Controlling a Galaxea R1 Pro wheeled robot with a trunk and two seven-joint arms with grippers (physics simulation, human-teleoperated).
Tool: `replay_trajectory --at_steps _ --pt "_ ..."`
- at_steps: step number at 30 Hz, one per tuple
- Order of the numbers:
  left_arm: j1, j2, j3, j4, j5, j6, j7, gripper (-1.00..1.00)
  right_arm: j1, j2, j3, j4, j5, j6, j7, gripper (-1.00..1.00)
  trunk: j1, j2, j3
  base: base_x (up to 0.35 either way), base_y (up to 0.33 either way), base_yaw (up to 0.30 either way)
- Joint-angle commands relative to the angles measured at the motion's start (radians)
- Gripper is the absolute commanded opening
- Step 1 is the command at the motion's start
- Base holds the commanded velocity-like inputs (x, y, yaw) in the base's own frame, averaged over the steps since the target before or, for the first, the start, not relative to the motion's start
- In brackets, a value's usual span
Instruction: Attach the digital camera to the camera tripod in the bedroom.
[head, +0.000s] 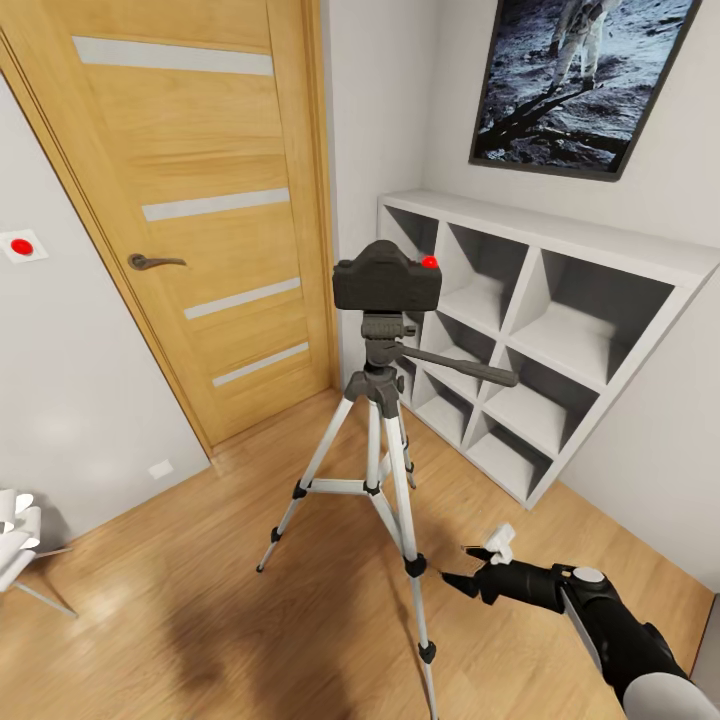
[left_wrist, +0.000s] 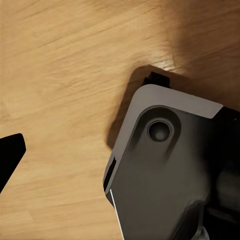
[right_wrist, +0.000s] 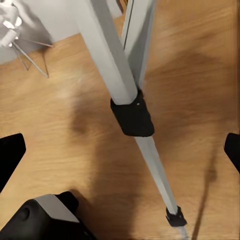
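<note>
1. The right gripper (head: 470, 565) hovers low beside the camera tripod's (head: 385, 470) nearest leg, jaws wide and holding nothing.
2. Whether the left gripper's jaws are open, I cannot tell.
3. The digital camera (head: 387, 277) sits atop the tripod head.
4. Behind the tripod stand white cube shelves (head: 540, 340) and a wooden door (head: 200, 200).

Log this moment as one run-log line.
scene: bedroom | digital camera: seated on camera tripod head | right gripper: open, empty, low beside tripod leg | left gripper: unclear
</note>
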Motion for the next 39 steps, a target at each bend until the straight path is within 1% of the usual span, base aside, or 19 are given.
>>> replay_trajectory --at_steps 1,6,10,11,15,20,22,23,26,30,34,35,39 --pt "-0.001 0.0 -0.008 0.0 0.007 0.004 0.003 1.0 0.004 -0.006 -0.007 -0.001 0.002 0.01 0.009 1.0 0.001 -0.002 -0.002 0.0 0.0 0.0" --pt "-0.001 0.0 -0.009 0.0 0.007 0.004 0.003 1.0 0.035 -0.04 -0.013 0.002 -0.001 0.011 0.012 1.0 0.001 -0.002 -0.002 0.0 0.0 0.0" --pt "-0.001 0.0 -0.009 0.0 0.008 0.004 0.003 1.0 0.075 -0.069 -0.016 0.003 -0.002 0.012 -0.001 1.0 0.001 -0.002 -0.002 0.0 0.0 0.0" --pt "-0.001 0.0 -0.009 0.0 0.008 0.004 0.003 1.0 0.1 -0.084 -0.022 0.005 -0.002 0.012 -0.017 1.0 0.001 -0.002 -0.002 0.0 0.0 0.0" --pt "-0.001 0.0 -0.009 0.0 0.007 0.004 0.003 1.0 0.146 -0.104 -0.048 0.025 -0.001 0.012 -0.074 1.0 0.001 -0.002 -0.002 0.0 0.0 0.0" --pt "-0.001 0.0 -0.009 0.0 0.007 0.004 0.003 1.0 0.18 -0.114 -0.075 0.106 0.001 0.01 -0.194 1.0 0.001 -0.002 -0.002 0.0 0.0 0.0" --pt "-0.001 0.0 -0.009 0.0 0.007 0.004 0.003 1.0 0.187 -0.116 -0.081 0.152 0.002 0.007 -0.254 1.0 0.001 -0.002 -0.002 0.0 0.0 0.0" --pt "-0.001 0.0 -0.009 0.0 0.007 0.004 0.003 1.0 0.191 -0.117 -0.084 0.199 0.002 0.003 -0.314 1.0 0.001 -0.002 -0.002 0.0 0.0 0.0" --pt "-0.001 0.0 -0.009 0.0 0.007 0.004 0.003 1.0 0.194 -0.118 -0.087 0.266 0.003 -0.014 -0.399 1.0 0.001 -0.002 -0.002 0.0 0.0 0.0" --pt "-0.001 0.0 -0.009 0.0 0.007 0.004 0.003 1.0 0.197 -0.118 -0.087 0.356 0.004 -0.055 -0.493 1.0 0.001 -0.002 -0.002 0.0 0.0 0.0" --pt "-0.001 0.0 -0.009 0.0 0.007 0.004 0.003 1.0 0.197 -0.113 -0.086 0.459 0.004 -0.11 -0.568 1.0 0.001 -0.002 -0.002 0.0 0.0 0.0" --pt "-0.001 0.0 -0.009 0.0 0.007 0.004 0.003 1.0 0.198 -0.108 -0.085 0.513 0.004 -0.136 -0.603 1.0 0.001 -0.002 -0.002 0.0 0.0 0.0" --pt "-0.001 0.0 -0.009 0.0 0.007 0.004 0.003 1.0 0.198 -0.102 -0.085 0.625 0.003 -0.173 -0.683 1.0 0.001 -0.002 -0.002 0.0 0.0 0.0"
